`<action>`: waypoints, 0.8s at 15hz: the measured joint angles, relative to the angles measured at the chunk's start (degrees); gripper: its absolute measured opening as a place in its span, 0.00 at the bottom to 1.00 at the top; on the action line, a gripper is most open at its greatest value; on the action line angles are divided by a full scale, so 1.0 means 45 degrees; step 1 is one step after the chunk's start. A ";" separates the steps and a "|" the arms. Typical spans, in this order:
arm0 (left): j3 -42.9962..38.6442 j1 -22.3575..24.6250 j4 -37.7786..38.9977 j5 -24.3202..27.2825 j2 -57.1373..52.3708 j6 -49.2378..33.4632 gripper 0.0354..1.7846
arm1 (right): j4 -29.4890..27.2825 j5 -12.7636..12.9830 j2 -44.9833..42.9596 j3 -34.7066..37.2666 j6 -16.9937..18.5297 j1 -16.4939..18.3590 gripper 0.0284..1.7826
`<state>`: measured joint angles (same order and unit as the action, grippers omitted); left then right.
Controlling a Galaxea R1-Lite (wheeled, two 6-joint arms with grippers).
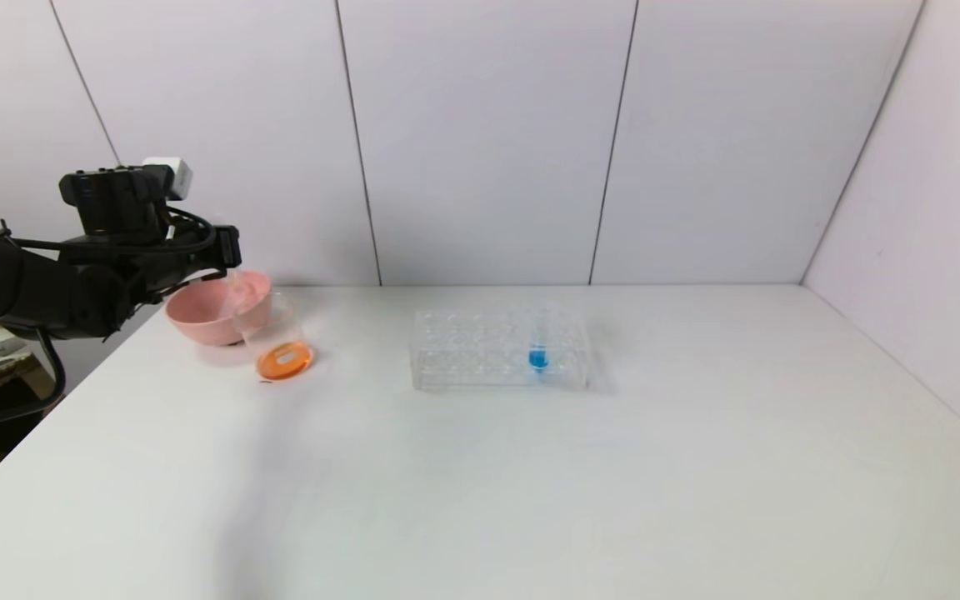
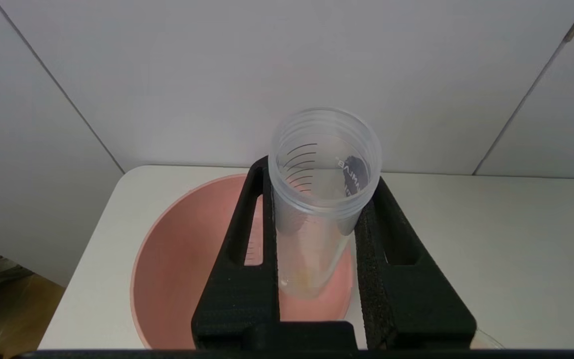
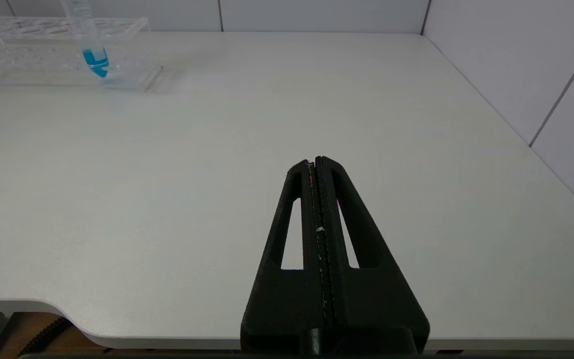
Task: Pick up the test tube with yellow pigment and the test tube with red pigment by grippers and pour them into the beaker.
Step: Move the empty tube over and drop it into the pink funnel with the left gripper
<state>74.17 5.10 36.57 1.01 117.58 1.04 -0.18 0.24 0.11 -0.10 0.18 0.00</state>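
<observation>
My left gripper [image 2: 317, 199] is clamped on an emptied test tube [image 2: 322, 199], above the pink bowl [image 1: 205, 321] at ten o'clock. Just right of it, the beaker [image 1: 280, 346] holds orange liquid. Centre: rack [image 1: 480, 350] with the blue tube [image 1: 538, 350]. My right gripper [image 3: 317, 162], at four o'clock, fingers pressed together, empty.
</observation>
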 joint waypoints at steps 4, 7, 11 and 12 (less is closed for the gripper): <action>0.0079 0.0485 0.0355 -0.0111 0.0517 0.0190 0.24 | 0.0000 0.0005 0.0000 0.0000 0.0000 0.0000 0.05; 0.0219 0.0637 0.0398 -0.0116 0.0824 0.0314 0.24 | 0.0000 0.0000 0.0000 0.0000 -0.0005 0.0000 0.05; 0.0222 0.0675 0.0409 -0.0116 0.0970 0.0320 0.24 | 0.0000 0.0000 0.0000 0.0000 -0.0005 0.0000 0.05; 0.0219 0.0696 0.0452 -0.0127 0.1000 0.0331 0.24 | 0.0000 0.0005 0.0000 0.0000 0.0000 0.0000 0.05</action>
<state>75.15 8.23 38.61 0.44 122.08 2.52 -0.18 0.27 0.11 -0.10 0.18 0.00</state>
